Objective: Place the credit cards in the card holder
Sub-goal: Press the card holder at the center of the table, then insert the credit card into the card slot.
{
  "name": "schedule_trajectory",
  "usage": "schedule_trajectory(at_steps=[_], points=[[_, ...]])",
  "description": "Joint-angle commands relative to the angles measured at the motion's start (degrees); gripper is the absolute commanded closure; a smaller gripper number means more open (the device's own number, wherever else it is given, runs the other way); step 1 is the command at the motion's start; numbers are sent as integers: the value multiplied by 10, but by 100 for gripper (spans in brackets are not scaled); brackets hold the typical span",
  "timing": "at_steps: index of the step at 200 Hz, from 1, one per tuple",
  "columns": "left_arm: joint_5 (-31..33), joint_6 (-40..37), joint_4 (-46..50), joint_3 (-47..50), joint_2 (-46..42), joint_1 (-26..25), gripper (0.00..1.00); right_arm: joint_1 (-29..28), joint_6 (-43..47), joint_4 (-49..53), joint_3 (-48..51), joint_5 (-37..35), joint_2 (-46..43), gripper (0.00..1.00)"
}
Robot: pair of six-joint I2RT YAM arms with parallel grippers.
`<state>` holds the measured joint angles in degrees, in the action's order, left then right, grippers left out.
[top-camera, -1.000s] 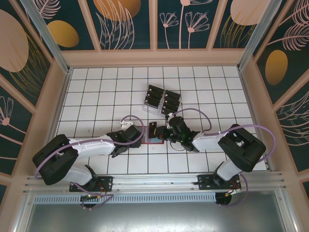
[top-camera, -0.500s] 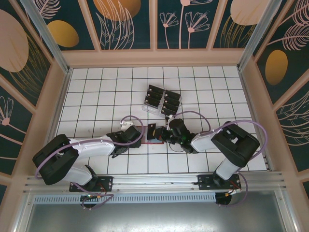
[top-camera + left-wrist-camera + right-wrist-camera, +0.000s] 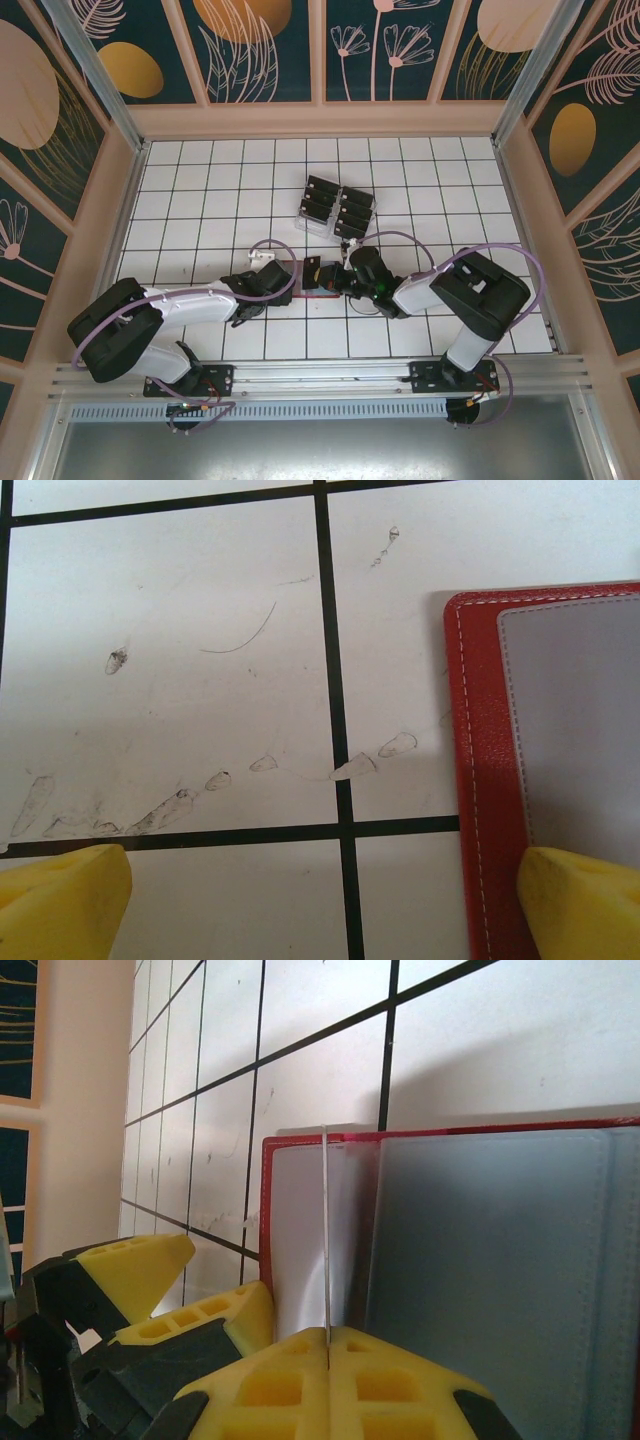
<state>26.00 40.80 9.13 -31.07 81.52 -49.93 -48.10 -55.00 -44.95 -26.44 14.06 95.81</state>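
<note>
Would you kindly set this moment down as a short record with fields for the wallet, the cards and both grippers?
Card holder: small red folding wallet, lying open on the white tiled table, greyish pockets facing up.
Card in hand: thin black credit card, seen edge-on above the wallet; whether it has entered a pocket cannot be told.
Right gripper: jaws shut on that card.
Left gripper: jaws open, one yellow fingertip over the wallet's edge.
Other cards: black cards in a clear plastic tiered rack beyond the wallet.
</note>
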Motion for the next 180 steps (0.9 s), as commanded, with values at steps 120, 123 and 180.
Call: schedule_trajectory(at_steps=[120, 123, 180], points=[[-3, 6, 5, 9, 8, 0, 1, -1, -19, -42, 38, 6, 3, 100], [-3, 7, 5, 10, 8, 0, 1, -1, -19, -43, 37, 7, 5, 100], [-4, 7, 5, 10, 7, 1, 1, -1, -21, -50, 26, 15, 21, 100]])
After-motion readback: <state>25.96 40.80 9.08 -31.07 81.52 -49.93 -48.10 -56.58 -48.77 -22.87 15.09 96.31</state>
